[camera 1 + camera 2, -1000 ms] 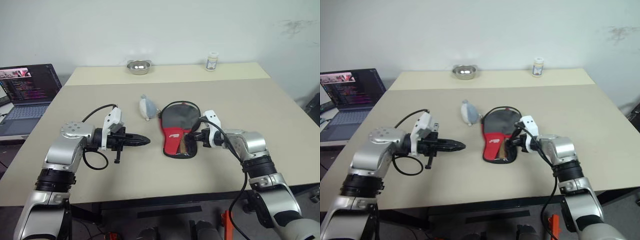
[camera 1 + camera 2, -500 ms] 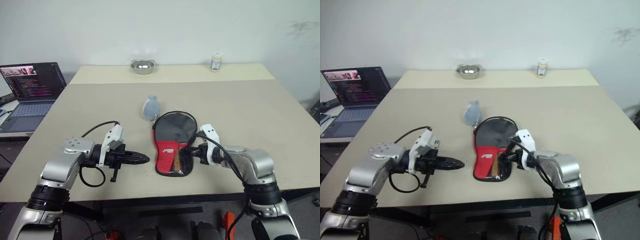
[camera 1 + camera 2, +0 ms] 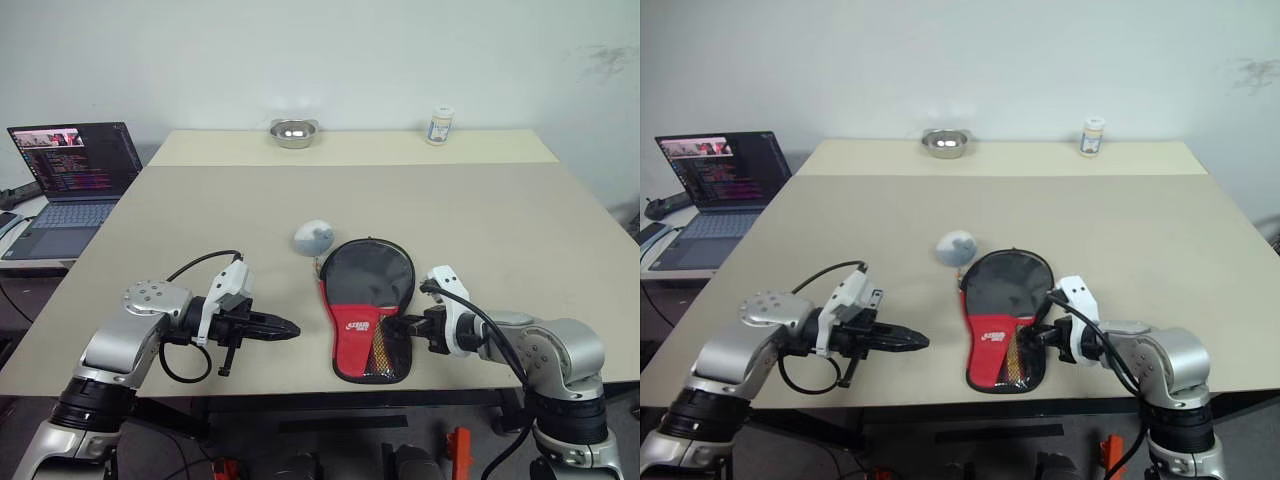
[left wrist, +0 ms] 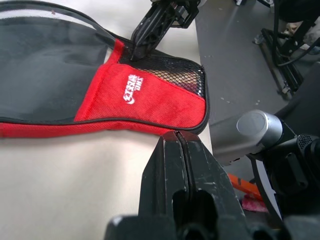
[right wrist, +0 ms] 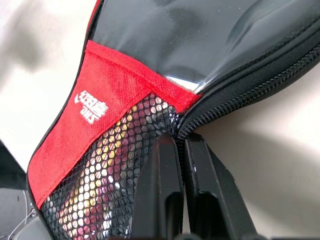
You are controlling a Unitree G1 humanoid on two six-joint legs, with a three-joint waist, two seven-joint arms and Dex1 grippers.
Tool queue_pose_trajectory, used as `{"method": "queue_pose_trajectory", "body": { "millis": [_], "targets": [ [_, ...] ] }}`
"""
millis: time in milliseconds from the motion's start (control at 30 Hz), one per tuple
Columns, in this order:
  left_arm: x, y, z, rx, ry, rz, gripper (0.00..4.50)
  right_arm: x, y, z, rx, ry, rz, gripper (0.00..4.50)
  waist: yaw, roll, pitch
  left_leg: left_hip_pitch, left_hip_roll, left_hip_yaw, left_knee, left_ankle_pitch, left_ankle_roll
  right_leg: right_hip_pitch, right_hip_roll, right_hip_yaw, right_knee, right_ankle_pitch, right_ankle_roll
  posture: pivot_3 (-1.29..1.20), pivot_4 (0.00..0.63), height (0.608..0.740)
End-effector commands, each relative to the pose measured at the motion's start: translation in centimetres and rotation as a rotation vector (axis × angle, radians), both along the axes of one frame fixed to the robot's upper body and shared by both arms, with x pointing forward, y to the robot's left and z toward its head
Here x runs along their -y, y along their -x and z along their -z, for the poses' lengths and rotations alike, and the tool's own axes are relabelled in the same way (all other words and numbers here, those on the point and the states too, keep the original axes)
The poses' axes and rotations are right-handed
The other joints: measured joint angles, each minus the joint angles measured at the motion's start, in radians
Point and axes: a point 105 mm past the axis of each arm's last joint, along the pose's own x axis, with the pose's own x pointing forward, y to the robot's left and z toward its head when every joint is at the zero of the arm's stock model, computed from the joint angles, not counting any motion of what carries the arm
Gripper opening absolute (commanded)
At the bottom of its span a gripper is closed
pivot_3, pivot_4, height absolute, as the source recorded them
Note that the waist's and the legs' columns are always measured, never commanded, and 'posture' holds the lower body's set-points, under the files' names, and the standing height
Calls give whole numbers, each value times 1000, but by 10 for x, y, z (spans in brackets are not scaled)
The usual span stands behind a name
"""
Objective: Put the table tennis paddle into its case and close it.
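The case (image 3: 365, 300), black above and red below with a mesh pocket, lies flat near the table's front edge. Its zip is closed along the right side (image 5: 240, 87). Tan and red of the table tennis paddle's handle (image 5: 107, 175) show through the mesh; its face is hidden inside. My right gripper (image 3: 408, 325) is shut at the case's right edge, its tips pinched where the zip meets the mesh (image 5: 179, 142). Left of the case and clear of it, my left gripper (image 3: 293, 329) is shut on nothing and points at the red part (image 4: 145, 92).
A small grey-white rounded object (image 3: 313, 237) lies just beyond the case. A metal bowl (image 3: 293, 132) and a small bottle (image 3: 438, 125) stand at the table's far edge. An open laptop (image 3: 70, 175) sits on a side surface at the left.
The camera has shifted. My right gripper drew back toward the front edge, and the case came with it. My left gripper sank and pulled back a little.
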Motion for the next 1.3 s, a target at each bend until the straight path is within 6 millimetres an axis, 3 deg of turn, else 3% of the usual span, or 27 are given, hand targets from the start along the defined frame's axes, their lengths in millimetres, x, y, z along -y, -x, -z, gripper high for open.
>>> {"method": "queue_pose_trajectory", "body": {
  "millis": [33,500,633,967,1033,1133,1300],
  "targets": [
    [-3,1,-3,19,2,19,0,0,7,-3,10,-7,-10,19,0,0,0,0,0,0,0,0,0,0,0,0,0,0,0,0,150,740],
    [2,-2,-7,30,-1,16,0,5,8,2,-1,-3,15,19,0,0,0,0,0,0,0,0,0,1,0,0,0,0,0,0,150,740],
    [2,-3,-7,31,1,11,0,8,7,-3,15,-1,22,1041,0,0,0,0,0,0,0,0,0,1,0,0,0,0,0,0,150,740],
    [2,-3,-1,29,21,-15,0,31,13,-37,172,116,-154,4469,0,0,0,0,0,0,0,0,0,2,0,-1,-1,0,0,0,150,740],
    [1,-4,0,33,26,-26,0,32,14,-52,249,130,-227,4469,0,0,0,0,0,0,0,0,1,2,0,-1,-1,0,0,0,150,740],
    [1,-7,0,35,41,-57,0,10,15,-79,399,24,-346,4469,-5,-1,0,1,1,0,0,0,1,2,0,-1,-1,0,0,0,150,740],
    [-1,-26,-4,44,67,-168,0,-24,-12,-71,469,-31,-329,4469,-2,-1,0,2,1,0,0,0,0,3,1,-1,0,0,0,0,150,740]
  ]
}}
